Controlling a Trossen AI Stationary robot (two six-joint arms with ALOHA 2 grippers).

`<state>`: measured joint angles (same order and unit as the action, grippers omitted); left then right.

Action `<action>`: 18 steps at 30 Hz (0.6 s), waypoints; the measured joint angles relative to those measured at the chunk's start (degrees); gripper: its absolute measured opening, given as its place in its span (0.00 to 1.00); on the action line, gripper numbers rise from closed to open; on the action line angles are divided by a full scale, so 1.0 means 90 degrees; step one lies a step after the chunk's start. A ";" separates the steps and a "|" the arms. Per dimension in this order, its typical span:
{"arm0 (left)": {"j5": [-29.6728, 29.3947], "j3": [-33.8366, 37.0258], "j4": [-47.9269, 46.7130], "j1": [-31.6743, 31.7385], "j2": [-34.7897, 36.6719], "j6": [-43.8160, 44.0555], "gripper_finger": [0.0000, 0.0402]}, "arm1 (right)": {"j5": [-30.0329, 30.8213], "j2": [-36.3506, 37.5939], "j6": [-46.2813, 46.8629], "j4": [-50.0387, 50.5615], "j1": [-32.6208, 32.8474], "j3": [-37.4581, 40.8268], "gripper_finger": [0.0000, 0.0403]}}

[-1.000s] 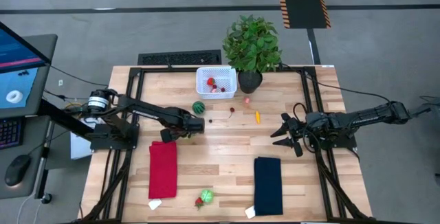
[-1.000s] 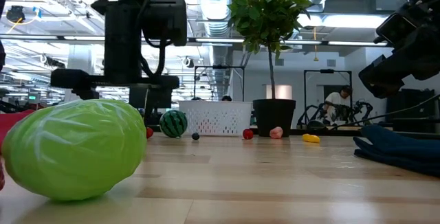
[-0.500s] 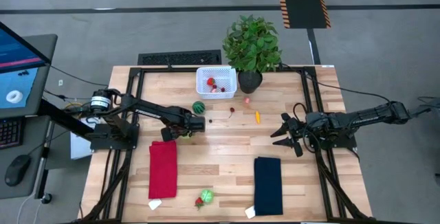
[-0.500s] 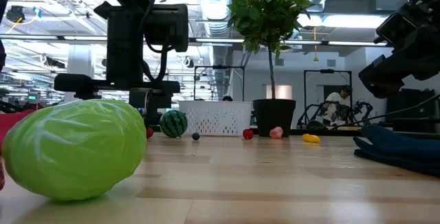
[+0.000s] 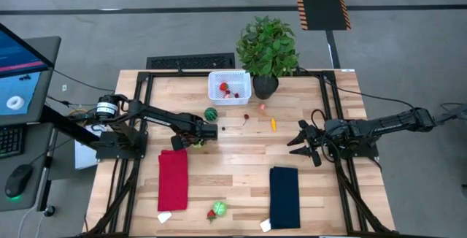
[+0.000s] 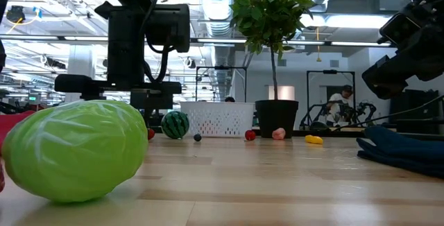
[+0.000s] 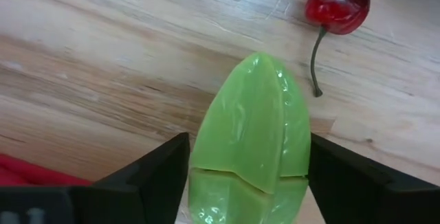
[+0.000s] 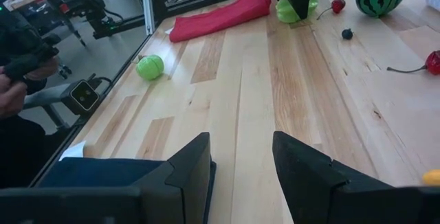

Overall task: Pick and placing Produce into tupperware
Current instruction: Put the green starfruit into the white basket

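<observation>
My left gripper (image 5: 195, 142) points down at the table's left-middle, shut on a light-green ridged toy fruit (image 7: 251, 141) that lies on the wood. A red cherry (image 7: 338, 4) lies just beyond it. The white mesh tupperware (image 5: 229, 86) stands at the far middle with red pieces inside. A striped watermelon ball (image 5: 211, 114), another cherry (image 5: 245, 117), a pink piece (image 5: 262, 107) and an orange piece (image 5: 273, 124) lie in front of it. A green cabbage (image 5: 217, 209) sits at the near edge. My right gripper (image 5: 299, 141) waits open at the right side, holding nothing. My left gripper has the green fruit between its two fingers (image 7: 161, 176), one against each long side (image 7: 199, 162). The fingers come from above, pointing down, and lie across the fruit. The fruit lies flat on the table.
A potted plant (image 5: 267, 48) stands right of the tupperware. A red cloth (image 5: 173, 179) lies close beside my left gripper, toward the near edge, and a dark blue cloth (image 5: 284, 196) lies at the near right. Bare wood spans the middle. A person shows far behind the table (image 6: 341, 105).
</observation>
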<state>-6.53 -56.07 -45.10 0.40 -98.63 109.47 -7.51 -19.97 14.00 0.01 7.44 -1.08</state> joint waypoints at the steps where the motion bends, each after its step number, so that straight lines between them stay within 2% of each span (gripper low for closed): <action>1: 0.0003 0.0000 -0.0001 -0.0005 0.0000 0.0023 0.62 | 0.0002 0.0000 0.0002 0.0000 0.0000 0.0000 0.46; 5: -0.0002 0.0000 0.0004 -0.0047 0.0000 -0.0011 0.55 | 0.0000 0.0000 0.0000 0.0000 0.0000 0.0000 0.46; 9: -0.0003 0.0000 0.0083 -0.0049 0.0000 0.0034 0.54 | 0.0000 0.0000 0.0000 0.0000 0.0000 0.0000 0.45; 18: -0.0048 0.0000 0.0158 -0.0046 0.0000 0.0026 0.62 | 0.0000 0.0000 0.0002 0.0000 0.0000 0.0000 0.45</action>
<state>-6.96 -56.07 -43.68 -0.01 -98.63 109.70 -7.51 -19.97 14.02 0.01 7.44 -1.08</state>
